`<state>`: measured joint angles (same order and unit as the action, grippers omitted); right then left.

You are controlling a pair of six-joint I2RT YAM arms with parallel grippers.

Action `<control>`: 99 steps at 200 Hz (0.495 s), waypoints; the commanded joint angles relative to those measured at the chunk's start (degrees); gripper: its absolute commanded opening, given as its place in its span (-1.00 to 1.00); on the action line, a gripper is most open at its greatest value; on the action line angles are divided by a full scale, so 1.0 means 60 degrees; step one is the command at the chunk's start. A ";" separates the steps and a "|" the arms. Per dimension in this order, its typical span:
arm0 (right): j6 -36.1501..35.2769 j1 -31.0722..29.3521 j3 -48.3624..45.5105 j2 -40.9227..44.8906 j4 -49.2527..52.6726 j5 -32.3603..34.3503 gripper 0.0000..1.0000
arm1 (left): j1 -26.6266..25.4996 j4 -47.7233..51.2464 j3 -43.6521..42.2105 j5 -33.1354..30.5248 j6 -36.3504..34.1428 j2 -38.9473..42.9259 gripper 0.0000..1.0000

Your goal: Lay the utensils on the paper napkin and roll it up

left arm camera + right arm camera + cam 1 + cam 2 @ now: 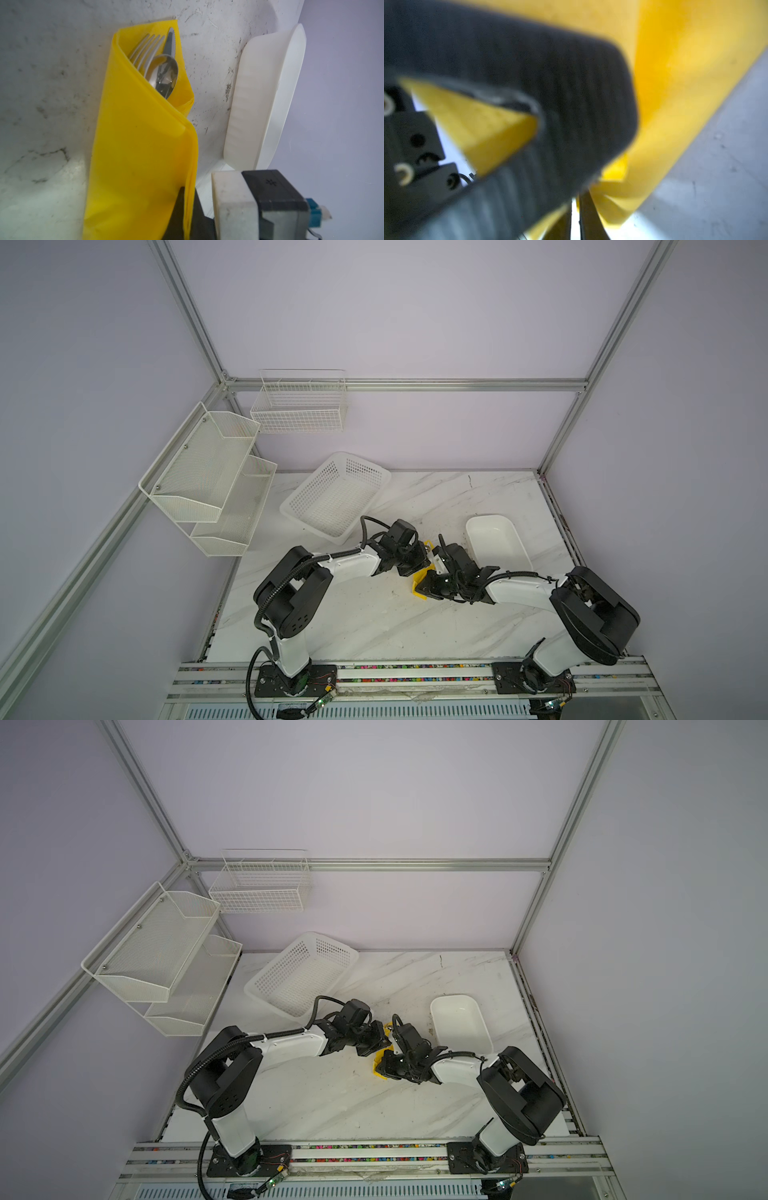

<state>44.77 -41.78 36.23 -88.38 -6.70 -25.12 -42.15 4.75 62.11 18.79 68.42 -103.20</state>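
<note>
- Left wrist view: my left claw (188, 199) was closed, pinching the edge of the paper napkin (135, 145).
- My right claw (529, 133), though blurred, looked part open around a yellow fold.
- In both top views the arms bent inward, wrists meeting mid-desk (374, 622).
- The napkin lay on the desk half-rolled around the fork (145, 49), knife (171, 43) and spoon (164, 72), near the white tray (259, 104).

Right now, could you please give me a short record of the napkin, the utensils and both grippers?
paper napkin: yellow, folded over the utensils
utensils: fork, knife and spoon, heads showing at one open end
left gripper: shut on the paper napkin's edge
right gripper: part open around the paper napkin
white tray: beside the bundle, not touching it
</note>
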 commanded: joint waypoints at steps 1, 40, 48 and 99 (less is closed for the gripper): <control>0.0118 0.0035 -0.0270 0.0030 0.0234 0.0160 -0.74 | -0.0050 -0.0405 -0.0019 -0.0002 0.0095 0.0031 -1.00; 0.0103 0.0049 -0.0457 -0.0337 0.0091 0.0274 -0.76 | -0.0060 -0.0386 0.0018 0.0090 0.0070 -0.0051 -1.00; 0.0107 0.0051 -0.0478 -0.0402 0.0062 0.0273 -0.77 | -0.0079 -0.0386 0.0011 0.0105 0.0053 -0.0083 -1.00; 0.0082 0.0131 -0.0384 0.0021 0.0093 0.0126 -0.77 | -0.0117 -0.0392 0.0063 0.0117 0.0008 -0.0315 -1.00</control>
<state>44.95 -41.50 34.37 -89.30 -7.66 -24.82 -42.54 3.95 62.11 18.90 68.40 -104.40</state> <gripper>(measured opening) 0.117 0.047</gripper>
